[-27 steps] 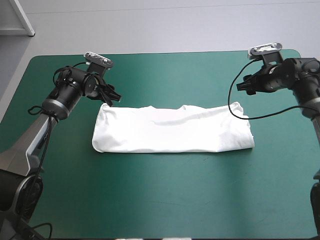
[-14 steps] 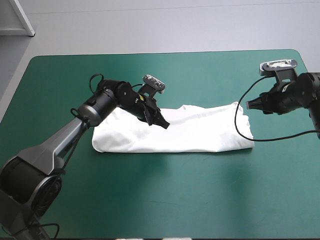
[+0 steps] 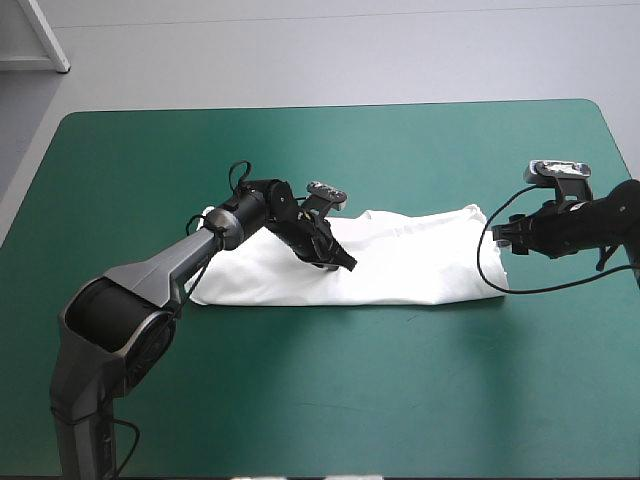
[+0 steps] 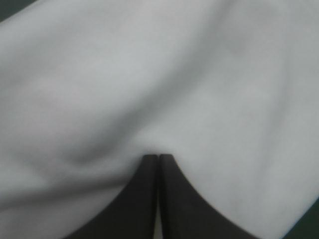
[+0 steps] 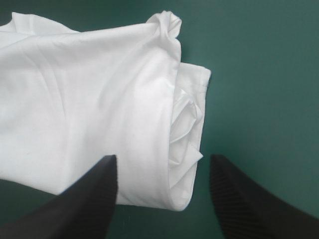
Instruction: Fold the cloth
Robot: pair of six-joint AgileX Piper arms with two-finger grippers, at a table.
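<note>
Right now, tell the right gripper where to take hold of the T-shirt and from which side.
Grip the T-shirt by its layered right end, where the folded edges stack. Come in low from the right edge of the table: the right gripper is open and that end lies just ahead, between its fingers, probably giving a bite through all layers.

The near half of the teal-green cover (image 3: 330, 400) lies bare for you, as does the far strip beyond the T-shirt (image 3: 420, 270). The left arm (image 3: 170, 265) slants across the T-shirt's left half, with the left gripper (image 3: 345, 265) pinched on cloth mid-bundle. The right gripper (image 3: 500, 238), fingers apart, blocks the right end.
</note>
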